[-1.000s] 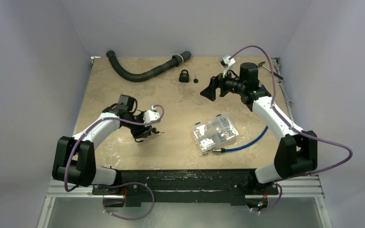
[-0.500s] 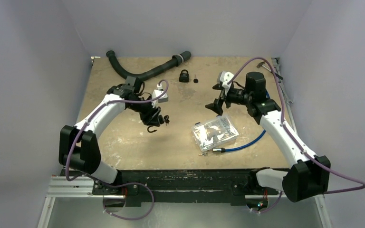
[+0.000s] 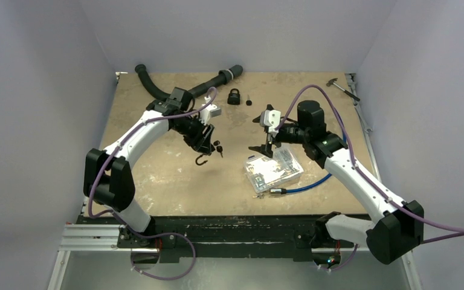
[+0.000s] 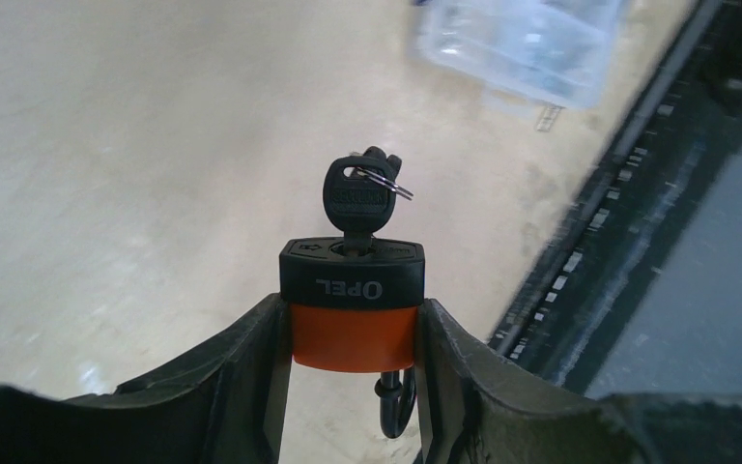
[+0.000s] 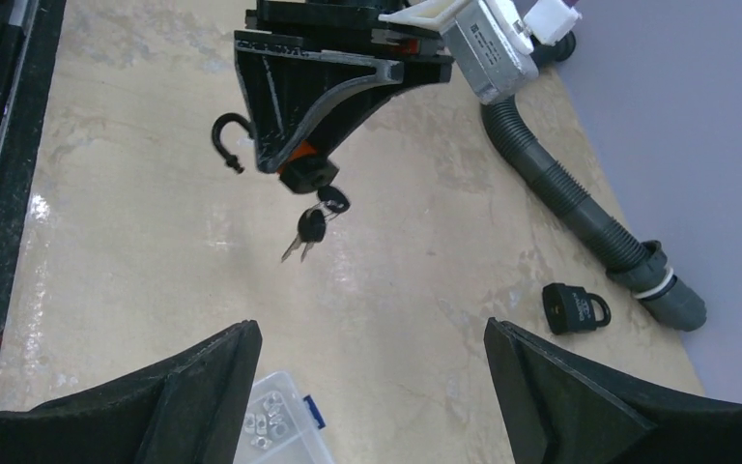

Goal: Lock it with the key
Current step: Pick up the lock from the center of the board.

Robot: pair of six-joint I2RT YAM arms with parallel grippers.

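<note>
My left gripper (image 3: 203,142) is shut on an orange-and-black padlock (image 4: 353,307) and holds it above the table. A black-headed key (image 4: 356,196) sits in its keyhole, and spare keys (image 5: 309,230) hang from the key ring. The shackle (image 5: 229,138) is open and hooks out at the other end. My right gripper (image 3: 262,134) is open and empty. It is to the right of the padlock (image 5: 310,171), facing it, with a clear gap between them.
A second black padlock (image 3: 234,96) and a small key (image 3: 248,100) lie at the back. A black corrugated hose (image 3: 181,94) curves along the back left. A clear parts box (image 3: 273,169) and a blue cable (image 3: 315,181) lie under the right arm. A tool (image 3: 341,86) lies at the back right.
My left arm has lifted the padlock and carried it back and toward the middle. My right arm has swung from the back toward the centre, now facing the padlock.
</note>
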